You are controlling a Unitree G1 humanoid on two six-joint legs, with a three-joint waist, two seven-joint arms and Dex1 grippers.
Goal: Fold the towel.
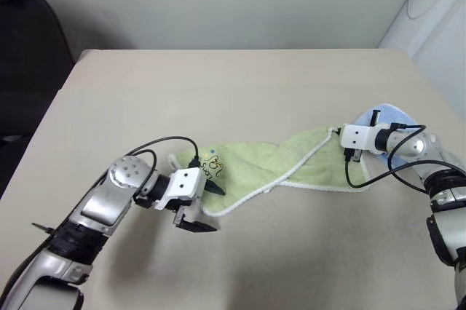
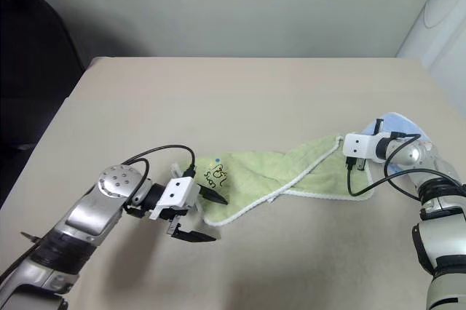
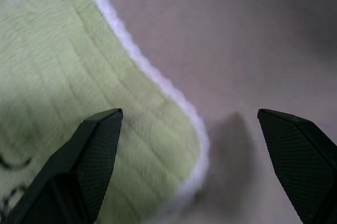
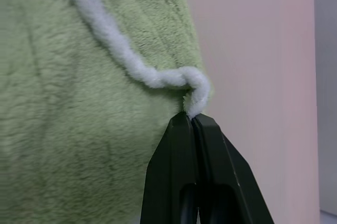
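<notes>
Left eye view: the towel (image 1: 280,168) lies twisted across the bench (image 1: 233,92). The right hand (image 4: 191,121), angled downward, pinches its far corner by the white edging, probably anchoring it for the fold. The left hand (image 1: 206,208), released and spread wide, straddles the logo-end corner, wrist turned inward.

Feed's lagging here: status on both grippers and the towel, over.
Left gripper open, over the towel's logo-end corner. Right gripper shut on the far corner's white edging. Towel twisted, lying on the table. Light blue cloth behind the right gripper.
</notes>
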